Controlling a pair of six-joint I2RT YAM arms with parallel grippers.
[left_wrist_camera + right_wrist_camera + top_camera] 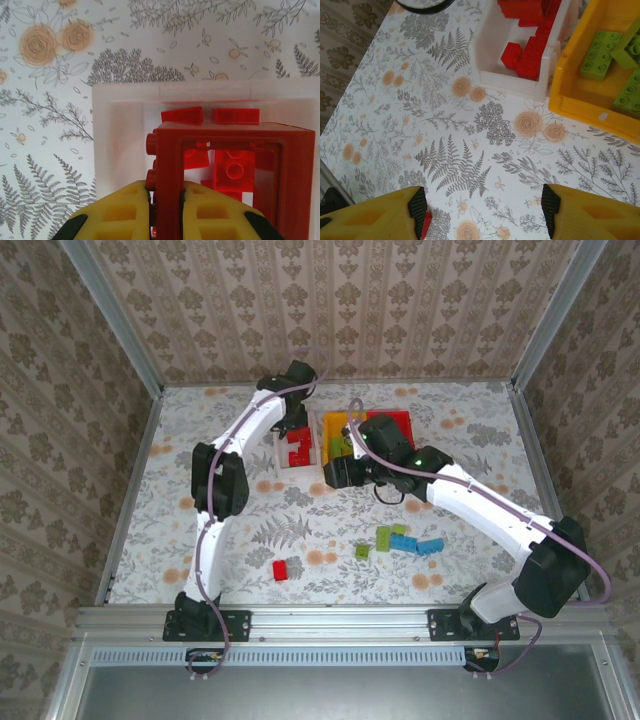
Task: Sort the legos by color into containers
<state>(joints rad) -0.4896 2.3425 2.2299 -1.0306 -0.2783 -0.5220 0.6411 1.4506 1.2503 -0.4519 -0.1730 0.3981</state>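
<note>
Your left wrist camera showed the left gripper point(165, 212) clenched on a red frame brick point(225, 134), held over the white bin point(125, 96) with red bricks point(235, 116) lying inside. From above, you had 1 loose red brick point(285, 568), loose green bricks point(383, 537) and loose blue bricks point(430, 546) on the table point(460, 440), nearer your bases and apart from both grippers. Your right gripper point(482, 205) hung spread wide over bare table, beside the orange-yellow bin point(562, 100) holding green bricks point(597, 55).

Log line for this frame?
left end effector: shut on red piece over white bin | right end effector: open | loose: red brick, green bricks, blue bricks
</note>
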